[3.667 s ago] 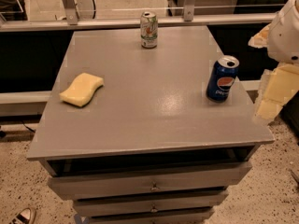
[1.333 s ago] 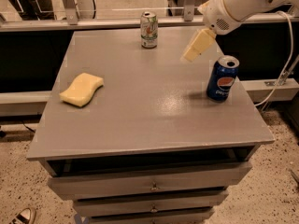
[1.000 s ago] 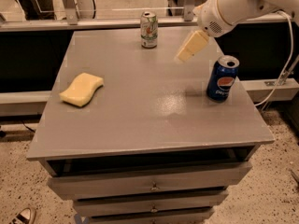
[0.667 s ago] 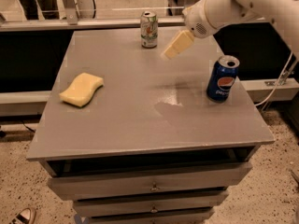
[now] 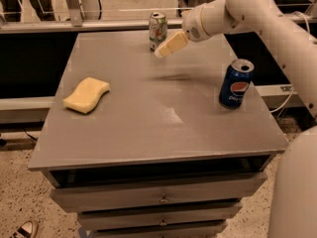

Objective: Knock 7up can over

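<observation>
The 7up can (image 5: 158, 30), silver-white with green markings, stands upright near the far edge of the grey table (image 5: 153, 108). My gripper (image 5: 163, 50), with cream-coloured fingers, hangs above the table just right of and in front of the can, its tip close to the can's lower part. The white arm (image 5: 237, 14) reaches in from the right.
A dark blue Pepsi can (image 5: 236, 83) stands upright near the table's right edge. A yellow sponge (image 5: 86, 94) lies at the left. Drawers (image 5: 158, 200) are below the tabletop. A rail and dark gaps run behind and beside the table.
The arm has swung from the right side of the table leftwards and towards the far edge, bringing the gripper up beside the 7up can. Both cans and the sponge have not moved.
</observation>
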Controlling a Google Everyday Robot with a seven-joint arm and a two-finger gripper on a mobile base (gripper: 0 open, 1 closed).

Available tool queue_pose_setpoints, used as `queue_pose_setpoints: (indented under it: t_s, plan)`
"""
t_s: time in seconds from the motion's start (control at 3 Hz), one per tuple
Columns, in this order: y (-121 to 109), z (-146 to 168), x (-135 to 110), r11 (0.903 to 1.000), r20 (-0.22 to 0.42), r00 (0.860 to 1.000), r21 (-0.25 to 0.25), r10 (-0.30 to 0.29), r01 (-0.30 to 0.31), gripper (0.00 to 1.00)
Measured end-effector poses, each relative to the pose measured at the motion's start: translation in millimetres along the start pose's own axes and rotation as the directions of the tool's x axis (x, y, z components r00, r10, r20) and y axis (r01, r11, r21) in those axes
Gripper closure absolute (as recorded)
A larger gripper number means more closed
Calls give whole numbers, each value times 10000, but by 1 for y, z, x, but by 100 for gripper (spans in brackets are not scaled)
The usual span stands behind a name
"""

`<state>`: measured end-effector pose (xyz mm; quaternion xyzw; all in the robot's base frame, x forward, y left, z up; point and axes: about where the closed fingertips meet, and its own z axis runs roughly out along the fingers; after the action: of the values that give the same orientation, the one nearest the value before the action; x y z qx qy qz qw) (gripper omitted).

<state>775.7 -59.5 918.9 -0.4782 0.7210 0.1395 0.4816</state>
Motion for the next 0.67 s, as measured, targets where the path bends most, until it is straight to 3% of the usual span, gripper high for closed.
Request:
queue_pose_setpoints:
  t_s: [0.67]
  plan:
    - [-33, 42, -2, 9975, 722, 9962, 480, 478, -513, 0]
